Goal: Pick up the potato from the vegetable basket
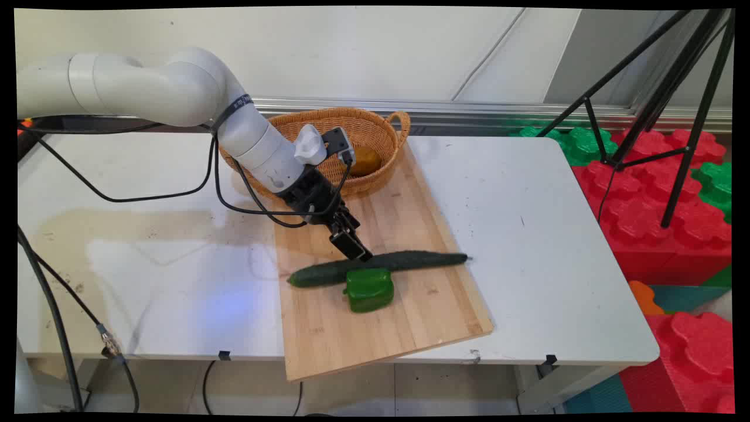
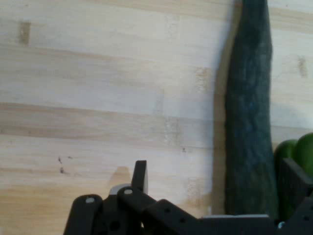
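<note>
Hand view: hand [image 2: 215,188] spread apart, above cucumber [image 2: 249,122] on cutting board [image 2: 98,98]; green pepper [image 2: 296,154] beside.

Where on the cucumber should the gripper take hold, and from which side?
Probably the cucumber near its middle, from above, fingers across its narrow width. It lies flat and long on the cutting board. The green pepper sits tight against its near side, so grip slightly off from it.

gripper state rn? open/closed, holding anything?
End effector: open, holding nothing; fingers above the cucumber on the cutting board, green pepper alongside.
</note>
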`<state>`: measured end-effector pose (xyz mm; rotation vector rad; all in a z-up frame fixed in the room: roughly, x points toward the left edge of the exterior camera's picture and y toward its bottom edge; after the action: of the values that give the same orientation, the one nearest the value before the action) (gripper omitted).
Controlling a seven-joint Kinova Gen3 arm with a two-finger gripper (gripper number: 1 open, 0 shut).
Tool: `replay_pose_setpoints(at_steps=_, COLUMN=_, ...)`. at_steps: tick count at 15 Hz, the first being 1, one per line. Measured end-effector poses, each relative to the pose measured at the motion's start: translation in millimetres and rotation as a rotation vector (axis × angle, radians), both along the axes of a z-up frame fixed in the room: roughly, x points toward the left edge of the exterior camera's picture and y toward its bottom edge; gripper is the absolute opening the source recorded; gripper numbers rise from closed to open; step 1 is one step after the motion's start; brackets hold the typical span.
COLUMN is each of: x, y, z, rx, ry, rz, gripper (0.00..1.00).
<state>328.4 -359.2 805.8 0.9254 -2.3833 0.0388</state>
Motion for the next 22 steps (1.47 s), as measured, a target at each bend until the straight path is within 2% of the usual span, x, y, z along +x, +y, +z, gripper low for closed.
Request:
replay_pose_setpoints(at_steps=7, x=3.4, y=5.5, z=21.6, rx=-0.046, ry=0.018, rz=-0.004, gripper=1.00)
replay_pose_setpoints(at_steps=14, x=17.7, y=28.9, z=68.6, rx=-0.124, ry=0.059, rz=-0.040, gripper=1.00)
replay_pose_setpoints(at_steps=22, x=48.0, y=66.8, z=118.5, rx=-0.201, ry=0.095, rz=-0.071, gripper=1.00)
